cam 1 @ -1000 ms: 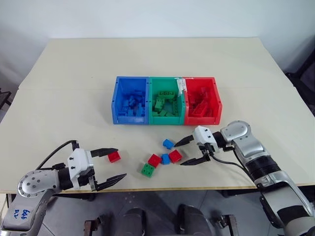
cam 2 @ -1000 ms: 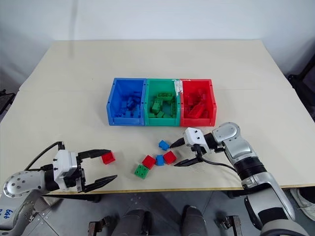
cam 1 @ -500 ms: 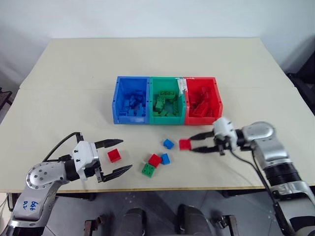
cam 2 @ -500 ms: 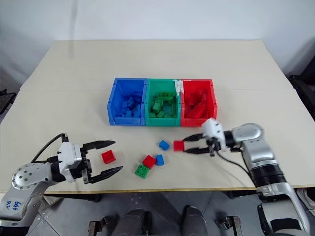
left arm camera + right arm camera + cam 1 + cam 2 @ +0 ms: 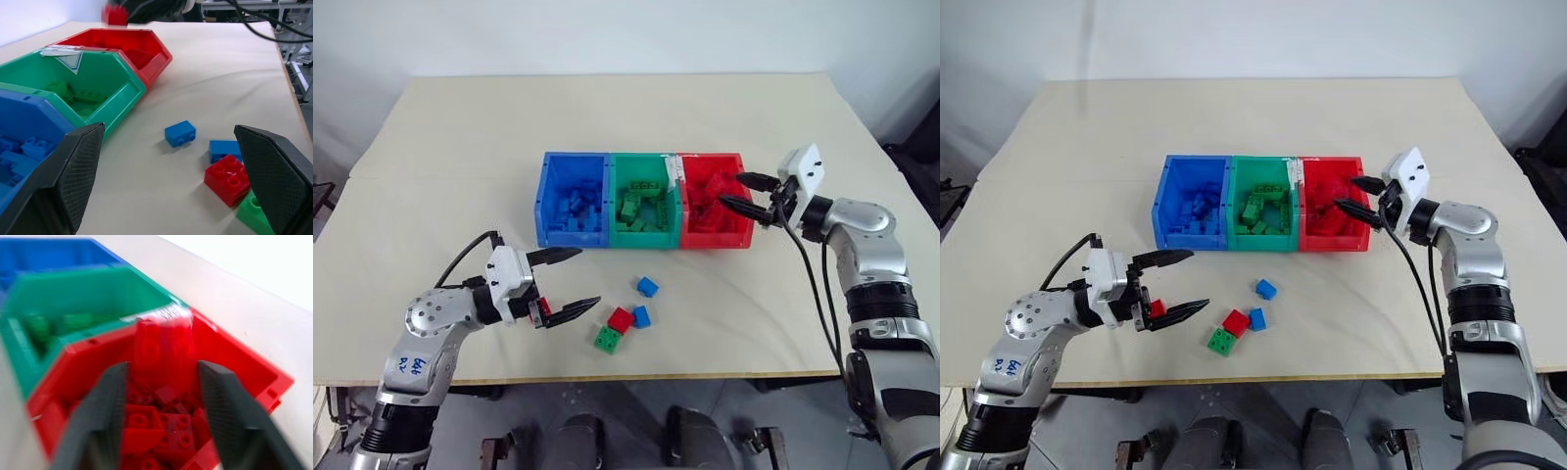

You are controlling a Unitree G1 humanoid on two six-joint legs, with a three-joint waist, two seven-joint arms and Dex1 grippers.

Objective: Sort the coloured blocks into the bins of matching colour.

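Observation:
My right gripper (image 5: 729,188) hovers over the red bin (image 5: 715,240), open. A red block (image 5: 162,347) sits blurred between its spread fingers, above the red bricks in the bin. My left gripper (image 5: 588,277) is open and low over the table, with another red block (image 5: 1157,308) beneath its base. Loose on the table lie a blue block (image 5: 648,286), a red block (image 5: 621,319), a second blue block (image 5: 642,316) and a green block (image 5: 607,339). The blue bin (image 5: 570,238) and green bin (image 5: 644,238) adjoin the red one.
All three bins hold several bricks of their own colour. A small white label (image 5: 673,168) sits on the rim between the green and red bins. The table's front edge (image 5: 636,374) runs just below the loose blocks.
My right gripper lifted a red block off the table, carried it up and back over the red bin, and spread its fingers. My left gripper moved forward over the other red block.

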